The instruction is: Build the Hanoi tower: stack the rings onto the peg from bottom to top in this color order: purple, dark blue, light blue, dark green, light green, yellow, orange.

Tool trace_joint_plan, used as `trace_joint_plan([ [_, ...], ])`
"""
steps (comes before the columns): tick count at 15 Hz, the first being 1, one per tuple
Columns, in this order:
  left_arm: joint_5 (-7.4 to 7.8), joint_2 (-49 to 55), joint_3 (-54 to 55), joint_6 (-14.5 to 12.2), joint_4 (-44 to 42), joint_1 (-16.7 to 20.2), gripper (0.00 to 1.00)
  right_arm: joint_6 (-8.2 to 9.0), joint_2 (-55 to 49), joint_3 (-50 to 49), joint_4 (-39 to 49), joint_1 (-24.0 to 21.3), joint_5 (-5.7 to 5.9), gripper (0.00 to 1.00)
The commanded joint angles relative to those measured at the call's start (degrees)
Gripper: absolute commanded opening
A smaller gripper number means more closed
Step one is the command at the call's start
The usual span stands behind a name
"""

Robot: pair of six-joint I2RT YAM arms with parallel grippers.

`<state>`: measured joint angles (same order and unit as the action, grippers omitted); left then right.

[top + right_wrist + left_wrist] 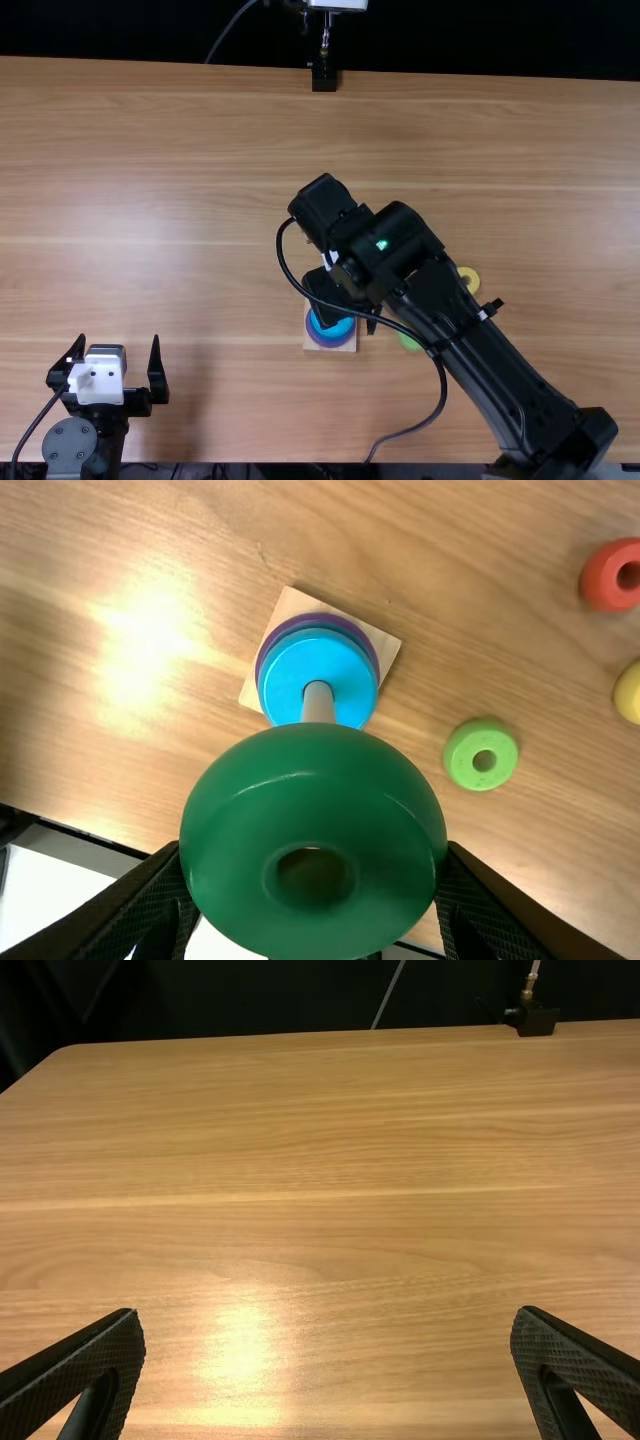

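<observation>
Holding the dark green ring in the right gripper, around the middle of the top view, with a finger pressed to either side of it in the right wrist view. Fills the lower centre there, and hides the far end of the peg; cannot tell from this whether touching it. Just above in that frame, can see the light blue ring around the peg, over the purple ring, on the square wooden base. Shows too little between those two to name a colour. Right of centre, lying flat on the table, near the base, see the light green ring. Farther off, at the right edge, find the yellow ring, cut by the frame, and above it, at upper right, the orange ring. At lower left of the top view, well apart from the base, have the left gripper, with fingers spread wide, likewise at both lower corners of the left wrist view.
</observation>
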<state>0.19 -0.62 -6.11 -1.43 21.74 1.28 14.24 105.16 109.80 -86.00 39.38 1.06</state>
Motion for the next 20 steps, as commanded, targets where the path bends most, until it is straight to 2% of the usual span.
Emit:
trace_joint_plan([
  [1, -0.08, 0.6, 6.1, -0.2, 3.8, 0.7, 1.00, 0.31, 0.8, -0.6, 0.5, 0.1, 0.10, 0.00],
  [10, -0.08, 0.6, 6.1, -0.2, 3.8, 0.7, 1.00, 0.10, 3.7, -2.3, 1.8, 0.0, 0.21, 0.00],
  [11, -0.08, 0.6, 6.1, -0.2, 3.8, 0.7, 1.00, 0.21, 3.6, -2.0, 1.8, 0.0, 0.10, 0.09],
  [12, -0.08, 0.6, 6.1, -0.2, 3.8, 0.7, 1.00, 0.21, 3.6, -1.8, 1.7, 0.0, 0.10, 0.62],
  [13, -0.08, 0.6, 6.1, 0.0, 3.8, 0.7, 1.00, 0.21, 3.4, -1.8, 1.7, 0.1, 0.21, 1.00],
  [18, -0.08, 0.6, 6.1, -0.2, 3.8, 0.7, 1.00, 0.10, 3.1, -0.6, 1.8, -0.1, 0.21, 1.00],
  [20, -0.08, 0.6, 6.1, -0.2, 3.8, 0.7, 1.00, -0.42, 2.6, 4.8, 2.3, -0.7, 0.21, 1.00],
])
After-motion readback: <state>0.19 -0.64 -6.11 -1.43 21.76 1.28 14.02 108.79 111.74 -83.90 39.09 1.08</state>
